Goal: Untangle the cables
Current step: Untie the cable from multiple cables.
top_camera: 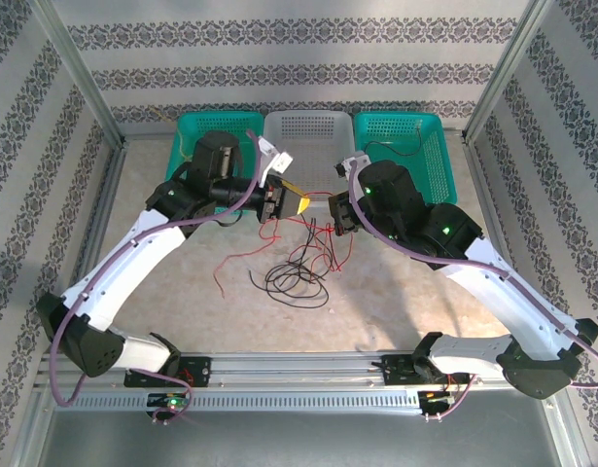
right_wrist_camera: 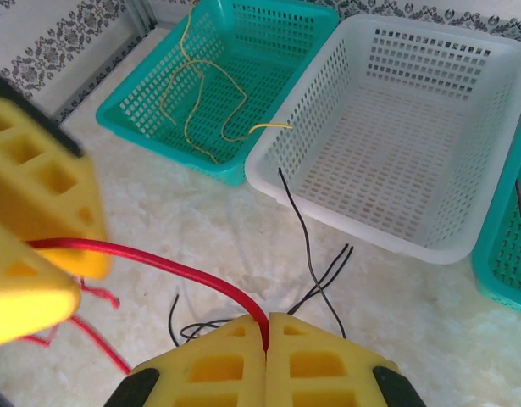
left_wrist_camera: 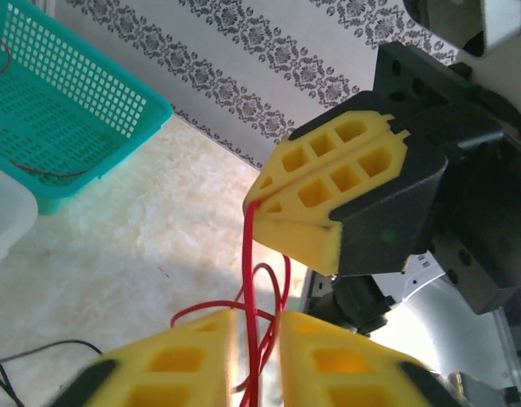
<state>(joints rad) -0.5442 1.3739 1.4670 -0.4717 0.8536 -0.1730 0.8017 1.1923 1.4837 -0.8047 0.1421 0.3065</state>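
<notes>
1. Markings: we read no brand or text. A white label (left_wrist_camera: 425, 270) on the body of the right gripper (left_wrist_camera: 253, 208) carries print too small to make out.
2. Red cable (right_wrist_camera: 158, 259): thin, glossy and bright red. It runs in a curved arc between the two yellow-fingered grippers above the middle of the table (top_camera: 182, 292).
3. Loose bundle: further red loops and thin black cables (top_camera: 294, 282) lie crossed over each other on the table, just near of the grippers. One black strand reaches up to the near wall of the white basket (right_wrist_camera: 345, 212).
4. Yellow cable (right_wrist_camera: 273, 126): it lies in loose curves inside the left teal basket (right_wrist_camera: 167, 146), at the far left.
5. Second red cable (left_wrist_camera: 48, 173): it lies inside the right teal basket (top_camera: 444, 156), at the far right.
6. Right gripper: clenched. Its fingertips meet on the red cable with no gap between them.
7. Left gripper (left_wrist_camera: 258, 326): the red cable passes between its fingers. The left wrist view shows a narrow gap on either side of the cable, so we cannot tell whether the cable is pinched.
8. The two grippers stand close together, facing each other, just near of the white basket.
</notes>
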